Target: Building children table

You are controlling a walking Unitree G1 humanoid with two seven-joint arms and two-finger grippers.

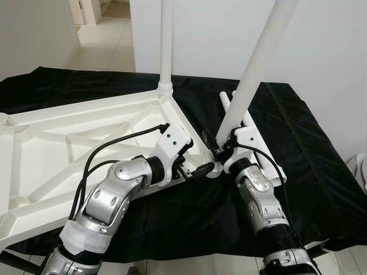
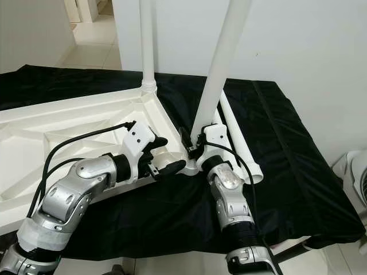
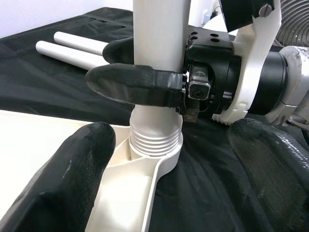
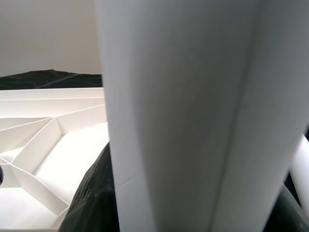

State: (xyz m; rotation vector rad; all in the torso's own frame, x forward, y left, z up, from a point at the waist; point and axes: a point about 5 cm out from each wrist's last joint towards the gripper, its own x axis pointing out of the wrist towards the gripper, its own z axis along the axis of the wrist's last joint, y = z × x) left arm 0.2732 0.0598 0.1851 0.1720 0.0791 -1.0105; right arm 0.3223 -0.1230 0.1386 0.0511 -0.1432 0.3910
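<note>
Nearest us, both silver forearms reach in to the tabletop's near corner. We have the right claw point(image 1: 221, 153) clenched on the white leg point(image 1: 252, 74) low down, just above its threaded end; the wrist view shows black fingers point(image 3: 133, 84) wrapping the tube right over the ribbed collar. That leg stands in the corner socket point(image 3: 154, 154) of the upturned tabletop point(image 1: 51, 154), leaning a little toward the robot's right rather than plumb. We judge it light, stiff, hollow plastic: smooth and slippery on the shaft, so grip low near the threads, where torque goes straight into the socket and the long tube can't lever. Cross-threading looks like the risk while it leans. The left claw point(image 1: 198, 171) is spread open, fingertips either side of the socket corner, near the rim; contact we cannot tell. The tabletop is moulded white plastic, ribbed underneath with diagonal webs, rigid but probably light enough to skid, so bracing the corner makes sense. One leg point(image 1: 166, 43) already stands upright in the far corner socket. Two spare legs point(image 2: 238, 137) lie side by side on the black cloth point(image 1: 309, 166) just beyond the right arm. The cloth drapes the surface, wrinkled and soft. White wall behind, tiled floor beyond.
</note>
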